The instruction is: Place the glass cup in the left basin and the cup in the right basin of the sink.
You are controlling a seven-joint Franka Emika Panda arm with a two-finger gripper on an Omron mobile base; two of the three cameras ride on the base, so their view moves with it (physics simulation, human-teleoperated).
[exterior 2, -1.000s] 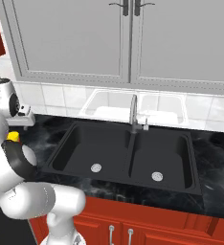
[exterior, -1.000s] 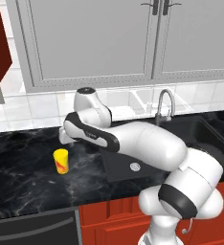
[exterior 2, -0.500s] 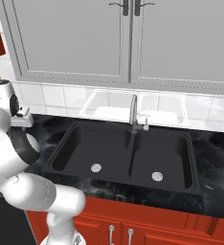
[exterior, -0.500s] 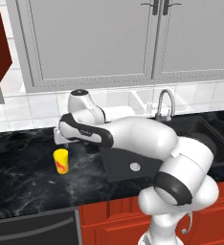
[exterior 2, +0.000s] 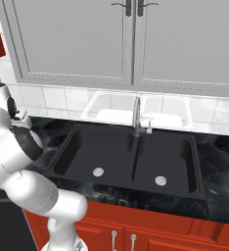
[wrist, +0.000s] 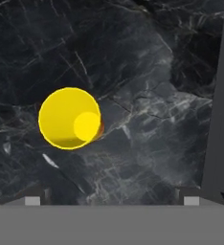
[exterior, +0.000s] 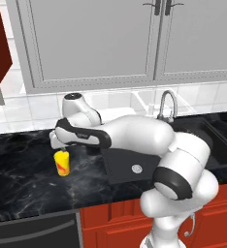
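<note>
The yellow cup (exterior: 62,163) stands upright on the black marble counter, left of the sink (exterior 2: 131,154). My gripper (exterior: 61,147) hangs just above its rim, jaws open and empty. In the hand view I look down into the cup (wrist: 70,118), which lies left of the midline between my fingertips (wrist: 112,198). The left basin (exterior 2: 87,149) and the right basin (exterior 2: 168,157) each show a silver drain and hold nothing. The glass cup is out of view.
A chrome faucet (exterior 2: 137,117) rises behind the sink's divider. My white arm stretches across the left basin (exterior: 127,164) in the left base view. Grey cabinets hang overhead, and the sink's edge (wrist: 221,95) runs along the hand view's right side.
The arm has swung left and slightly down, bringing the open gripper over the yellow cup. The cup has not moved.
</note>
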